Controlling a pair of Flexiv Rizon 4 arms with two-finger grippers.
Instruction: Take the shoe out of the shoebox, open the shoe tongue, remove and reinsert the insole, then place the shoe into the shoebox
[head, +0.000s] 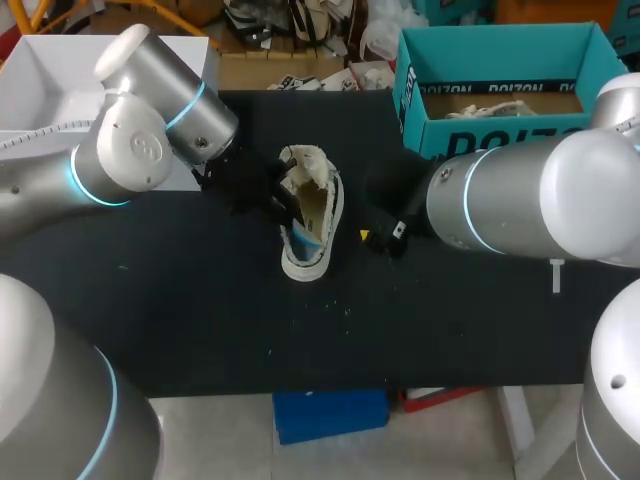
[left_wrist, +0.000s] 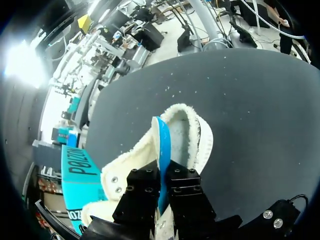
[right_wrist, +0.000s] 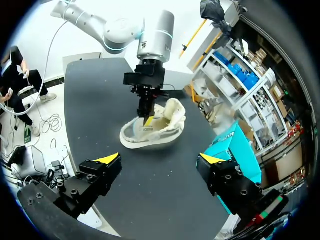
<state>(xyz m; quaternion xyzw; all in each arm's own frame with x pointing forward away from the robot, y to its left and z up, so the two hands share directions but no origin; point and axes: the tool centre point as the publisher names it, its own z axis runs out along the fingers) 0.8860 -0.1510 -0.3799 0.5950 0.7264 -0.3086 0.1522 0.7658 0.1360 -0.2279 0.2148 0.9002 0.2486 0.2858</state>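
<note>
Head view: the white canvas shoe (head: 312, 225) lay mid-frame, out of the teal cardboard shoebox (head: 500, 90) at upper right, with my left gripper (head: 283, 203) at its opening. Left wrist view: those jaws were clenched on the thin blue insole (left_wrist: 162, 145) rising from the shoe; I judged it light and floppy, best pinched near its edge. Right wrist view: my right gripper (right_wrist: 160, 160) hung released and empty, the shoe well ahead of it.
</note>
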